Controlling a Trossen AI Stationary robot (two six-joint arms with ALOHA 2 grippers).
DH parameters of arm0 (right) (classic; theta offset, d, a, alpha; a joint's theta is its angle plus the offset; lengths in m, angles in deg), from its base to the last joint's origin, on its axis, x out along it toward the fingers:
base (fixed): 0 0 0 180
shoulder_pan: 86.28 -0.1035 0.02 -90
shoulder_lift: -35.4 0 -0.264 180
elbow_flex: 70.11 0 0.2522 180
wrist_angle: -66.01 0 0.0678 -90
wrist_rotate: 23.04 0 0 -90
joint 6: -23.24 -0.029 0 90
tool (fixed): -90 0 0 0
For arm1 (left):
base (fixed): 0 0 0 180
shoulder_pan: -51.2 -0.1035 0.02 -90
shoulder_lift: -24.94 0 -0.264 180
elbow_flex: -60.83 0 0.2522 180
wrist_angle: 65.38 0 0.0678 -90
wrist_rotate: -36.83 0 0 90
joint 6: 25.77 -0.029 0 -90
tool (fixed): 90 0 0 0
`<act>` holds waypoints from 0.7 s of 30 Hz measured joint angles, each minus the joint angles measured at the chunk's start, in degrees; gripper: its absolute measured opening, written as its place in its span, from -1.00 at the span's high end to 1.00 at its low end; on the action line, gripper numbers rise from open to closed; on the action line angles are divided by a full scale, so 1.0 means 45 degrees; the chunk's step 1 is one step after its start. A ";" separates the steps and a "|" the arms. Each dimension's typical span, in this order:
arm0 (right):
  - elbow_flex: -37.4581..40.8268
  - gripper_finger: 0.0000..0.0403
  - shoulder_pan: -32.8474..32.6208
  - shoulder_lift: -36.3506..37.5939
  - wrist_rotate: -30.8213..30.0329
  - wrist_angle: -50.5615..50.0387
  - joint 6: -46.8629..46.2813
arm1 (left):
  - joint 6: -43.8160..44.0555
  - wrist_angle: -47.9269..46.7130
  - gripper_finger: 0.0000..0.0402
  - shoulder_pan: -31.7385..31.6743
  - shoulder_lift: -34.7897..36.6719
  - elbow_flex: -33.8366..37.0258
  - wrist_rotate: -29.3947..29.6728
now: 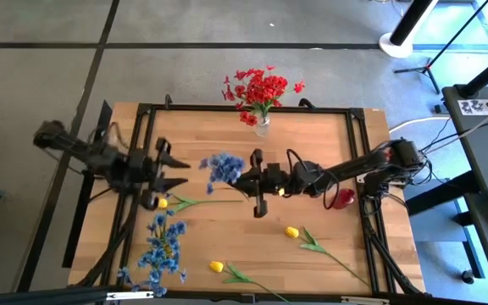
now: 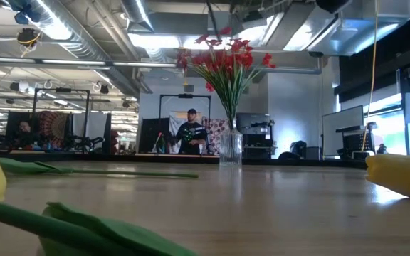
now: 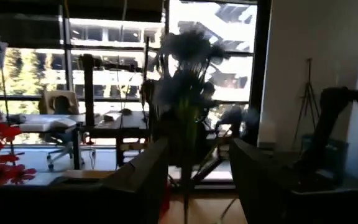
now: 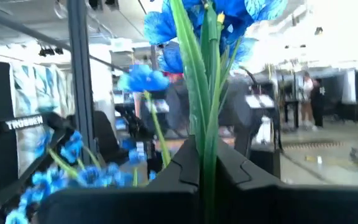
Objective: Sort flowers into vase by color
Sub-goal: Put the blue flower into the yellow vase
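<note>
My right gripper (image 1: 241,178) is above the table's middle, shut on a bunch of blue blooms (image 1: 222,167), which fills the right wrist view (image 4: 197,25). My left gripper (image 1: 180,172) is open and faces that bunch from the table's left, a short gap away. In the left wrist view its fingers (image 3: 145,177) stand apart, with the dark bunch (image 3: 185,81) ahead. Red blooms (image 1: 261,89) stand in a clear vase (image 1: 263,127) at the far edge. On the table lie another blue bunch (image 1: 163,246) and three yellow buds (image 1: 163,203), (image 1: 291,231), (image 1: 216,267). My right gripper pinches the blue bunch's green stems (image 4: 204,146) between its two fingers, below the blooms. The fingers come level from the table's right. The bunch is lifted clear of the table, with its blooms beyond the fingertips toward the left arm.
A small red object (image 1: 343,199) sits on the table under the right arm. A black frame (image 1: 244,108) runs along the table's edges. In the low view a person (image 2: 191,131) stands in the room far behind the vase (image 2: 230,146).
</note>
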 joint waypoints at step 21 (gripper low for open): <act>-0.3865 0.89 0.0418 -0.2940 -0.0387 -0.1527 0.0833 | 0.1065 0.1820 0.18 -0.6820 -0.0497 0.1561 -1.2087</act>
